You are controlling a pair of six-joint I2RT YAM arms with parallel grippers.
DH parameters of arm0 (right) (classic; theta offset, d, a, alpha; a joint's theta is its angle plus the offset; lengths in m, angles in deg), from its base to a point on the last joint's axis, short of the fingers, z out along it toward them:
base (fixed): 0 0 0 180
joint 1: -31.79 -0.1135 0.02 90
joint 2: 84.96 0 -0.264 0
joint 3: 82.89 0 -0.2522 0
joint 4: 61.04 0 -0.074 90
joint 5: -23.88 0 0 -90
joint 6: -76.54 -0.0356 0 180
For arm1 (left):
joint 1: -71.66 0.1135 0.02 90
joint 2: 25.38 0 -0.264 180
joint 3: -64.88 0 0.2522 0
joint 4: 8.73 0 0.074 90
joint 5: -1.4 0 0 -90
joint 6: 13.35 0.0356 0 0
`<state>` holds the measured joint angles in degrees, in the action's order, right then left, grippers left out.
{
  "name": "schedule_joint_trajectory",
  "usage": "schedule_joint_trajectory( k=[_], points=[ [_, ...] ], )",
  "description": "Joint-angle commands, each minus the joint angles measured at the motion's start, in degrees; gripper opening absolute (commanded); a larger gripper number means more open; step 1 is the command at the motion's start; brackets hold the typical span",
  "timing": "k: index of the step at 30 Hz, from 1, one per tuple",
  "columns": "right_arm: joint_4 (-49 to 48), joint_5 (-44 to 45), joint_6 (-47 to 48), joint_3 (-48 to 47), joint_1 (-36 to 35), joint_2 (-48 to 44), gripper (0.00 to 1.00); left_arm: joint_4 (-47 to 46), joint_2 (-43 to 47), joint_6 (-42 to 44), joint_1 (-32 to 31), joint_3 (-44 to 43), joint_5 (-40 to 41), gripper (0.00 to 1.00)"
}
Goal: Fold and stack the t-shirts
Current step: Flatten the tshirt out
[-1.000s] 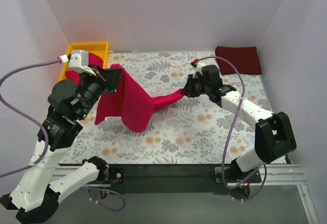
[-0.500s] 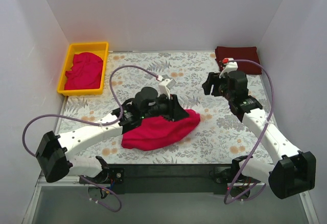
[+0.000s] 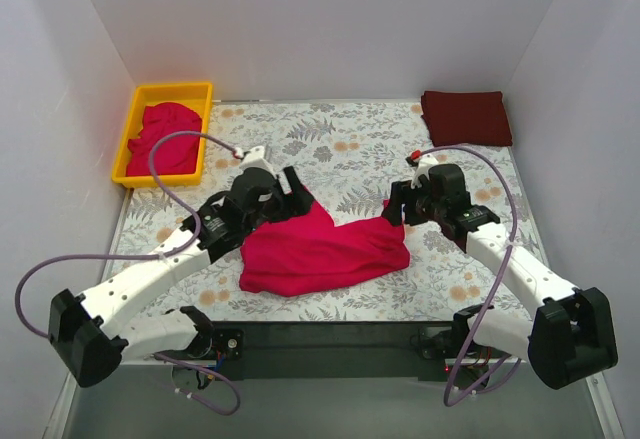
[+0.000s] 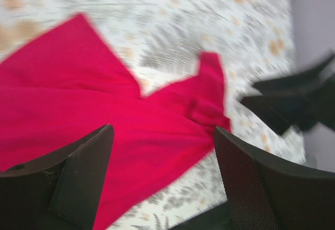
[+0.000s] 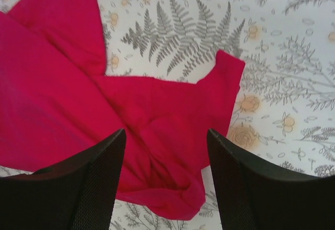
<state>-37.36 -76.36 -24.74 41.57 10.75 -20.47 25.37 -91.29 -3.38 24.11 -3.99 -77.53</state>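
1. Shirt update: one crimson-pink t-shirt (image 3: 322,252) is lying rumpled and unfolded on the table (image 3: 330,139), around the middle of the near edge. One sleeve is poking out toward the right edge.
2. Over at the shirt's far left corner, the left fingers (image 3: 293,191) are hanging spread wide and gripping nothing. The left wrist view is just showing loose red cloth under the gap. They're not touching it.
3. At the shirt's right end, the right fingers (image 3: 393,211) are gaping wide too and holding nothing, with the sleeve lying flat below them.
4. Off in the far right corner, the dark maroon t-shirt (image 3: 466,117) is sitting neatly folded.
5. Sitting in the far left corner, the yellow tray (image 3: 172,89) is holding more crimson-pink shirts (image 3: 163,137), all bunched up.
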Motion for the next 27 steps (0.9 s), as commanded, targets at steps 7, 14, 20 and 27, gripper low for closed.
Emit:
schedule_joint_trajectory(
  k=[7,14,20,27],
  points=[
    [3.0,4.9,-0.4,2.1,-0.2,4.8,0.66,26.7,11.2,-13.9,7.5,11.4,12.8,0.75],
    [2.9,7.6,-0.1,1.6,-0.2,9.5,0.64,27.2,11.4,-18.1,7.6,16.6,10.7,0.69],
    [2.0,8.2,-0.1,2.1,-0.1,9.7,0.63,28.3,11.3,-20.2,7.6,16.5,8.7,0.66],
    [1.3,7.4,-0.3,3.1,-0.2,9.5,0.63,32.0,12.3,-26.0,7.6,16.8,8.4,0.59]
  ],
)
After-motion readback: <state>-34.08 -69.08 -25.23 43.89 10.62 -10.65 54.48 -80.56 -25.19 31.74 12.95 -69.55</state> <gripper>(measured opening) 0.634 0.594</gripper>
